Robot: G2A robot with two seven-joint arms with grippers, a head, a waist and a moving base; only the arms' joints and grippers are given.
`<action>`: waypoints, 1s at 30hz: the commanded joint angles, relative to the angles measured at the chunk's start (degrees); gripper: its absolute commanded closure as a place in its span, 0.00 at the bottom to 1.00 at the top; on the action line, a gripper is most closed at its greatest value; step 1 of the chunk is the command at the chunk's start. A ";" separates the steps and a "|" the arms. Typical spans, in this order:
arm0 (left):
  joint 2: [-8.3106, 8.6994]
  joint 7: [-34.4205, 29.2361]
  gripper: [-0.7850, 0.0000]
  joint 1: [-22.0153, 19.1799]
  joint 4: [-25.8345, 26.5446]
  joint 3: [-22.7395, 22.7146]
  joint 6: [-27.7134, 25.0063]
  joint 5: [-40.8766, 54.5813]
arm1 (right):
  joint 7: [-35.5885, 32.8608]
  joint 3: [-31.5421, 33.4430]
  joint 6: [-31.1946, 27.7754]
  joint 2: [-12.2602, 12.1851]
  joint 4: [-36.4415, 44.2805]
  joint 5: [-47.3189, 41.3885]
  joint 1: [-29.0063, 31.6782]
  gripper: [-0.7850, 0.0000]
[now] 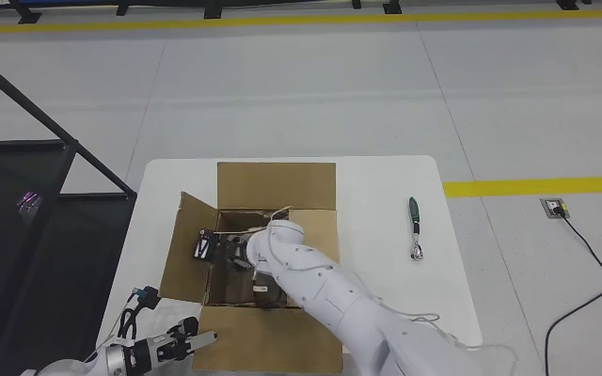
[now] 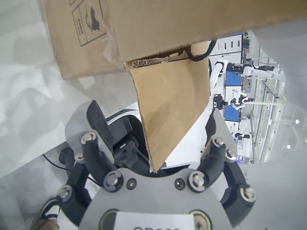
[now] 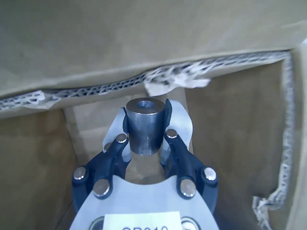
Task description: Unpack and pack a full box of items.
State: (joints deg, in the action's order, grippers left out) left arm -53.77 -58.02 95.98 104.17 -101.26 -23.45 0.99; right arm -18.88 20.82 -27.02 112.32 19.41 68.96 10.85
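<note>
Right end effector [image 3: 146,114] clamps metal cylinder [image 3: 144,134] inside cardboard box [image 1: 277,184]; left end effector [image 2: 154,117] spread beside box.

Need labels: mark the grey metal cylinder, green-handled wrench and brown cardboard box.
grey metal cylinder [image 3: 146,128]: right wrist view, its side wall.
green-handled wrench [image 1: 415,231]: top view, its metal shaft.
brown cardboard box [image 1: 277,184]: top view, its far open flap.

The place looks like a robotics lab or test hall. A pale, glossy floor [image 1: 282,85] carries yellow marking lines [image 1: 522,186] and a socket plate [image 1: 553,208] set into it. Beyond the white counter [image 1: 395,235], other white two-armed robots [image 2: 236,101] stand at blue-panelled stations [image 2: 233,78] near white cabinets [image 2: 229,45].
</note>
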 commanded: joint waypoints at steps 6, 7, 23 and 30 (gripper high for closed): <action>0.00 0.00 0.00 0.00 0.00 0.00 0.00 0.00 | 2.01 2.25 6.47 -4.55 11.59 4.24 3.17 1.00; 0.00 0.00 0.00 0.00 0.00 0.00 0.00 0.00 | 0.60 2.78 7.57 -5.45 14.74 5.12 3.99 1.00; 0.00 0.00 0.00 0.00 0.00 0.00 0.00 0.00 | -11.74 24.67 9.41 -22.35 78.22 29.02 35.75 1.00; 0.00 0.00 0.00 0.00 0.00 0.00 0.00 0.00 | -11.74 24.67 9.41 -22.35 78.22 29.02 35.75 1.00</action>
State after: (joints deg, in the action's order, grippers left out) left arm -53.77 -58.02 95.98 104.17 -101.26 -23.45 0.99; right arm -30.64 45.48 -17.62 89.97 97.61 97.98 46.56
